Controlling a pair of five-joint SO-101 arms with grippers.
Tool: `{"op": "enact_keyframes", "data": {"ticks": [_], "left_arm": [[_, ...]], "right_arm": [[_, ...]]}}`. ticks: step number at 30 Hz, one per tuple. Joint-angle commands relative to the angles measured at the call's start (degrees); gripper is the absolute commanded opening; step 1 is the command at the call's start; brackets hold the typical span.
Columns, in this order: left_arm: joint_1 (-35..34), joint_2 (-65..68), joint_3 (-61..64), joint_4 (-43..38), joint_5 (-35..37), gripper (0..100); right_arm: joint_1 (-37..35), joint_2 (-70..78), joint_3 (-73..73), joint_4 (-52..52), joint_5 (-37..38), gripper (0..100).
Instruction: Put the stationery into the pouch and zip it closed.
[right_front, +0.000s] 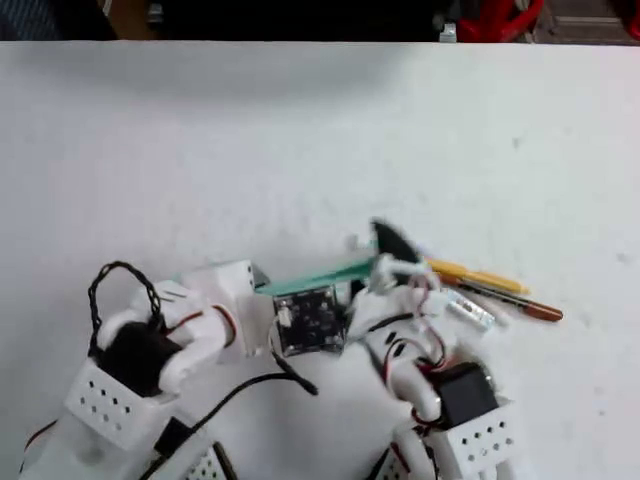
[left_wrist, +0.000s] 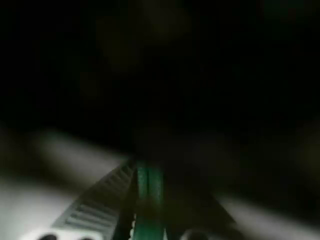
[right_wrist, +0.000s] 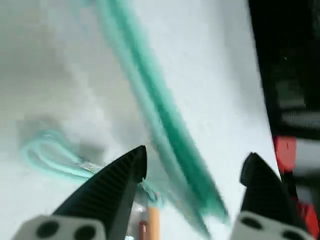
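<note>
High view: green pouch on the table between both arms, left gripper clamped on its nine o'clock end, right gripper spread wide at its three o'clock end holding nothing, pens lying just beyond.

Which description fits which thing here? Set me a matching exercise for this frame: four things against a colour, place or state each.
Things:
1. pouch
2. right gripper
3. yellow pen
4. dark pen

Descriptions:
A. open, fingers apart
B. has a reddish-brown end
C. teal
D. lies on the table beside item 4, on the side away from the arms

Pairs: 1-C, 2-A, 3-D, 4-B
</note>
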Motion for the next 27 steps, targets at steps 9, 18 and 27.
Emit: {"op": "enact_keyframes", "data": {"ticks": [9, 18, 27], "left_arm": [[-3.3, -15.16, 1.58, -0.88, 12.22, 2], [-3.47, -28.35, 20.48, -15.65, 23.56, 2], [-2.95, -44.0, 36.31, -24.62, 27.6, 2]], "right_arm": [[18.42, -3.91, -3.08, -8.13, -19.25, 27.9], [12.09, -6.55, -13.1, 5.05, -44.04, 26.8], [-4.26, 13.76, -34.64, 14.37, -71.47, 36.1]]}}
